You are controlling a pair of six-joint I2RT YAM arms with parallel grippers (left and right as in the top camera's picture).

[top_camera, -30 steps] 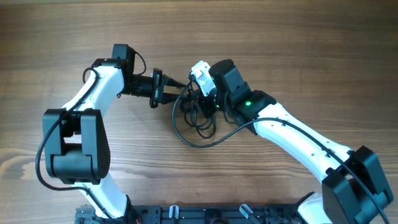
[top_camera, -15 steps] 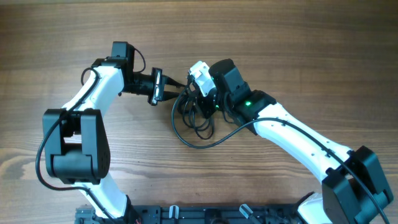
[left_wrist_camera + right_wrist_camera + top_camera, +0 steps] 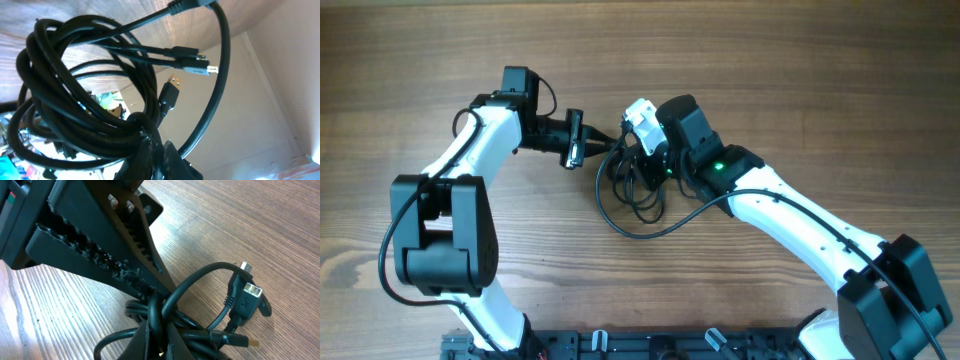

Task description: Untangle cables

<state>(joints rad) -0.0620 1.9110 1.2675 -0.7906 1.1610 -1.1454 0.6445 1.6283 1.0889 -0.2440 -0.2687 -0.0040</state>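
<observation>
left gripper — closed tight on the cables | right gripper — clamped on the same cables

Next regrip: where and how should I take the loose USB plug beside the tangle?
Probably take the USB plug by its black moulded body, behind the metal tip, coming from above. It seems to hang above the table, with the tangled cables.
</observation>
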